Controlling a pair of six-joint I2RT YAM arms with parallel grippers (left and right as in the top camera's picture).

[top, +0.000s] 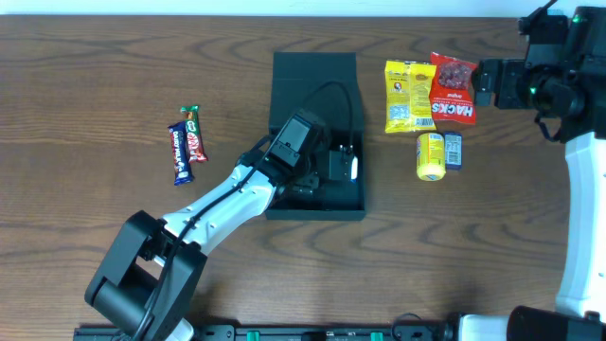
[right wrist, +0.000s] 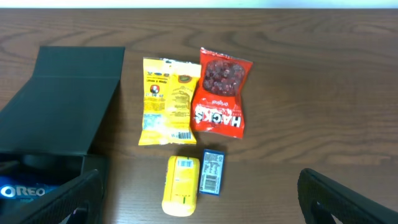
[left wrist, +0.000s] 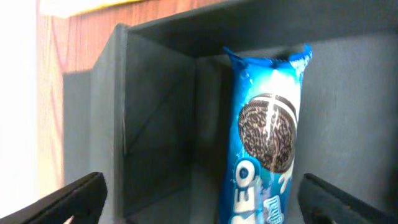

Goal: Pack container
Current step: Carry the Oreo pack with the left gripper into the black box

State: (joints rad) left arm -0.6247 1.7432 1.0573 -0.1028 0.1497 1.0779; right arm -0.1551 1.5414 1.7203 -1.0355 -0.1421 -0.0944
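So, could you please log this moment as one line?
left tool: open, inside container | Oreo packet: in container | right tool: open, beside Hacks packet | packing: unfinished

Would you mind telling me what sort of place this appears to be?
Most likely a robotics lab bench, not a home: the left arm and right arm work at a wood-grain table, with the container and the red Hacks bag laid out like props.
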